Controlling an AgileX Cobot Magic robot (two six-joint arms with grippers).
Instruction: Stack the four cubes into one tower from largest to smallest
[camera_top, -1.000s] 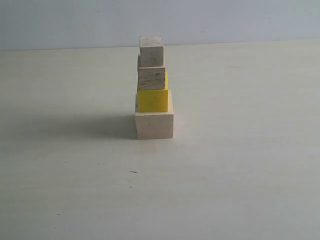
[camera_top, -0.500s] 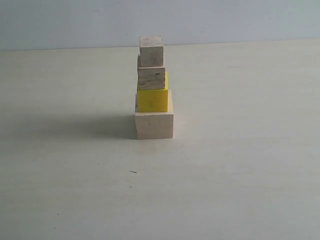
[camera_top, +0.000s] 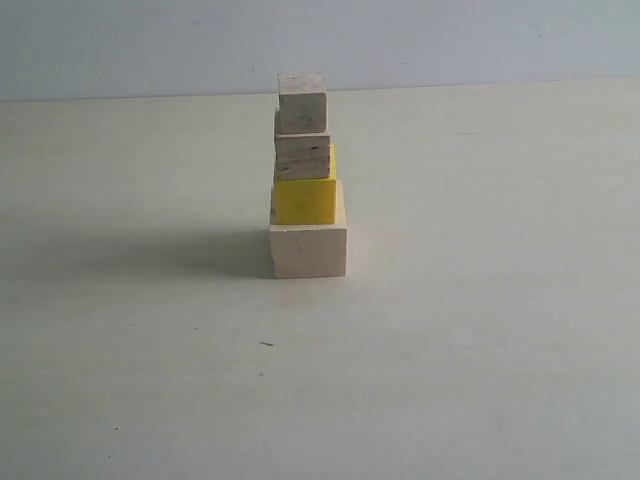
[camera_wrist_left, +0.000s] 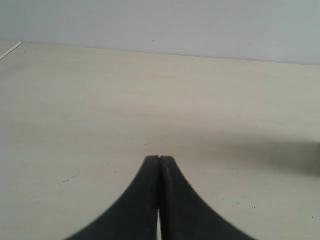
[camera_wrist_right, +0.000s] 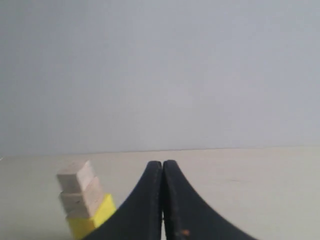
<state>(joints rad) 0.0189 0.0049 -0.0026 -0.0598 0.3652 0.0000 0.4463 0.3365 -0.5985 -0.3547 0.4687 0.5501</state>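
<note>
Four cubes (camera_top: 307, 175) make one tower (camera_top: 305, 200) around the middle of the table (camera_top: 480, 340), upper ones hugging its left edge. My left gripper (camera_wrist_left: 159, 159) and right gripper (camera_wrist_right: 163, 163) are both clenched empty; a stray arm swing could topple it.

Tower (camera_top: 308, 175) shared: exterior, right wrist

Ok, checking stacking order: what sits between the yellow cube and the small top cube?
Just the layered plywood cube, on the yellow cube and under the top cube; the exterior view shows it.
</note>
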